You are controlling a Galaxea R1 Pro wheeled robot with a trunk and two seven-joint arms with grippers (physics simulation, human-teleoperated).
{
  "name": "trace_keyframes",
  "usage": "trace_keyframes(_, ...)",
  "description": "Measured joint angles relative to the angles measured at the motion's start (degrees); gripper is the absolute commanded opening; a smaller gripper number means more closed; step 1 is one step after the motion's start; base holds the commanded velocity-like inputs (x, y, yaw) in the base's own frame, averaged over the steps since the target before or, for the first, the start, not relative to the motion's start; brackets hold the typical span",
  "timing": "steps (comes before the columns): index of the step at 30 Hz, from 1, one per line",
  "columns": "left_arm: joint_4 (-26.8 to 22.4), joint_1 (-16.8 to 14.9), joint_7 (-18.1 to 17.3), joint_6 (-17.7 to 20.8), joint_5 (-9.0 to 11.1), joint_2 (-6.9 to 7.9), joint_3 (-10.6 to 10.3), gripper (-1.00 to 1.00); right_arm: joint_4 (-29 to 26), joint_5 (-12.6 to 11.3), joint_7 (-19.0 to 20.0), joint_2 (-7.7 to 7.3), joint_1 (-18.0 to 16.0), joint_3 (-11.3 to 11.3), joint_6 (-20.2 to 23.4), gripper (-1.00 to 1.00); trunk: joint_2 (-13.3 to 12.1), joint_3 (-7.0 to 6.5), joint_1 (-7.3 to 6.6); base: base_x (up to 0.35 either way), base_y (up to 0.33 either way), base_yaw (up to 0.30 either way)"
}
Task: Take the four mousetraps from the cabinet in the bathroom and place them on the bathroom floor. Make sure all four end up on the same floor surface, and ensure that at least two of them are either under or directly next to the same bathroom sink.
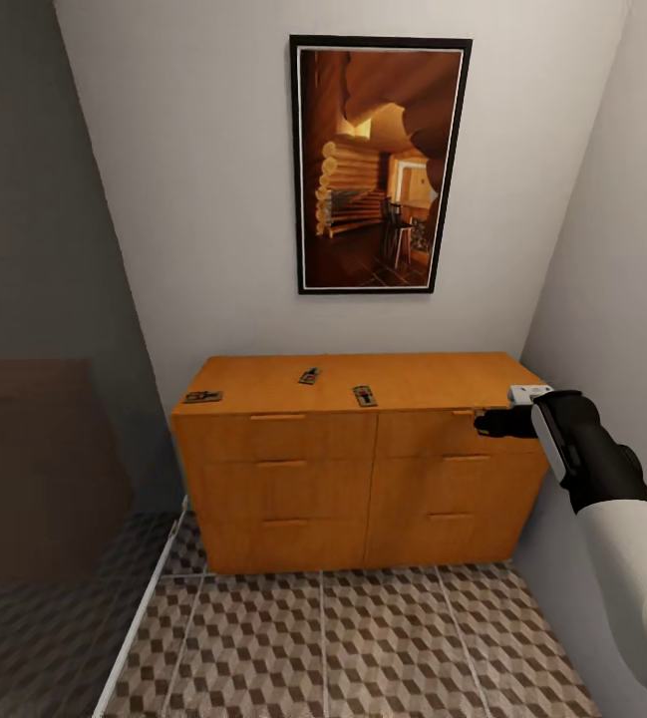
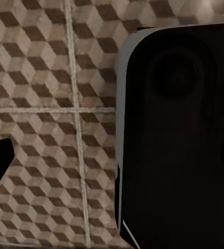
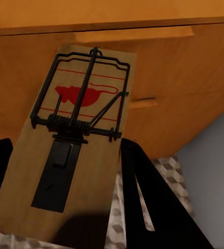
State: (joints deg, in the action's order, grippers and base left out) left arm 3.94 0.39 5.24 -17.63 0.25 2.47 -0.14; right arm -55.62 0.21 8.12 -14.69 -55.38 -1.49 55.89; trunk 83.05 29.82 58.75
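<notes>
- Your right gripper (image 3: 60,207) is clamped on one mousetrap (image 3: 73,150), held just off the cabinet (image 1: 363,469) front at its 3 o'clock end.
- Three traps remain on the cabinet top — at 9 (image 1: 202,397), 11 (image 1: 310,376) and 6 o'clock (image 1: 365,396).
- None lies on the bathroom floor (image 1: 363,638) yet.
- Left gripper: I cannot tell its state; its camera looks down at tiles.

The cabinet (image 1: 363,469) stands against the back wall, below a framed picture (image 1: 380,165). Three mousetraps lie on its top: one at the left edge (image 1: 202,397), one behind the middle (image 1: 310,376), one nearer the front (image 1: 365,396). The bathroom floor (image 1: 363,648) spreads before it.
</notes>
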Motion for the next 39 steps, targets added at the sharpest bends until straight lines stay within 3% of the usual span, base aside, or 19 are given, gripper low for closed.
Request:
trace_keyframes(16,0.0,0.0,0.0,0.0,0.0,0.0,0.0,1.0,2.2,0.0,0.2,-0.05,0.0,0.0,-0.4,-1.0,0.0,0.0,-0.01,-0.203,0.132,0.0)
trace_keyframes(22,0.0,0.0,0.0,-0.1,0.0,0.0,0.0,1.0,7.4,0.1,0.3,-0.29,0.0,0.0,-4.8,-1.0,0.0,0.0,-0.02,-0.032,0.007,0.0)
trace_keyframes(28,0.0,0.0,0.0,-0.1,0.0,0.0,0.0,1.0,19.6,0.3,0.6,-0.8,0.0,0.0,-16.6,-1.0,0.0,0.0,-0.02,-0.005,0.001,0.0)
trace_keyframes(32,0.0,0.0,0.0,-0.1,0.0,0.0,0.0,1.0,33.1,0.5,0.7,-1.0,0.1,0.1,-30.5,-1.0,0.0,0.01,-0.02,0.0,0.0,0.0)
trace_keyframes(34,0.0,0.0,0.0,-0.1,0.0,0.0,0.0,1.0,37.2,0.7,0.7,-1.01,0.0,0.1,-34.7,-1.0,0.0,0.0,-0.02,0.0,0.0,0.0)
trace_keyframes(39,0.0,0.0,0.0,-0.1,0.0,0.0,0.0,1.0,50.7,3.5,0.7,-0.78,0.2,0.4,-51.2,-1.0,0.0,0.0,-0.02,0.0,0.0,0.0)
